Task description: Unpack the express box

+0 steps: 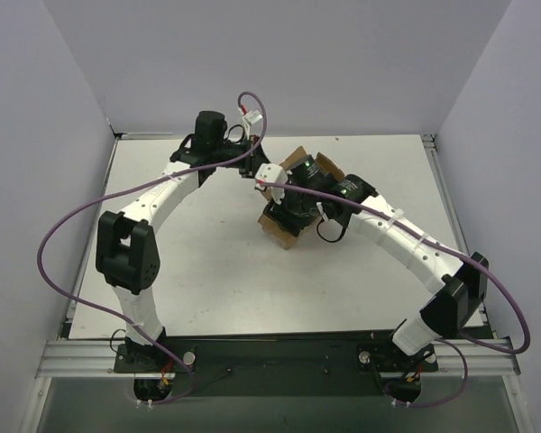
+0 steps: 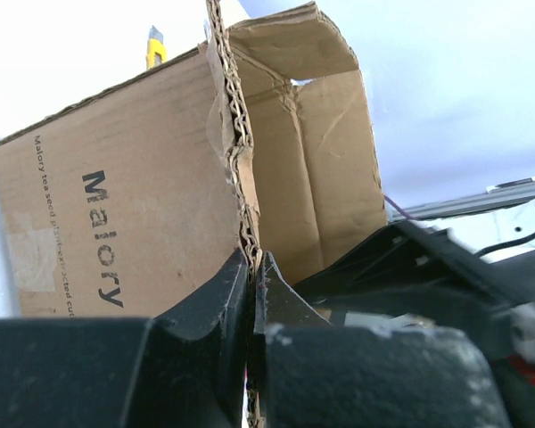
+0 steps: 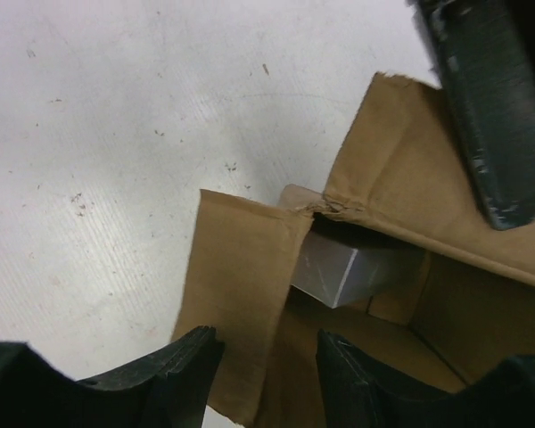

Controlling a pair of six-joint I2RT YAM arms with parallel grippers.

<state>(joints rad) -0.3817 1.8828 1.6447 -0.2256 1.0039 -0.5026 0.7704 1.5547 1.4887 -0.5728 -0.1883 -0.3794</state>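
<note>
Left hand [image 2: 252, 267] has its two dark fingers pressed together on the ragged corrugated edge of a panel of the express box [image 2: 125, 205]. That edge rises straight up from the fingertips. To the left of the grip the brown side carries the printed word "Malory", and to the right an opened flap folds away. Past the box's top edge, up and left of the hand, the yellow tip of a utility knife [image 2: 154, 45] shows. Right hand [image 3: 266, 357] is spread, with its fingers apart above the open carton and one flap reaching in between them. Just ahead, inside the box, lies a pale grey oblong item [image 3: 348, 272]. From above, the box is held above the white table [image 1: 207, 262] by the left hand, with the right hand beside it.
</note>
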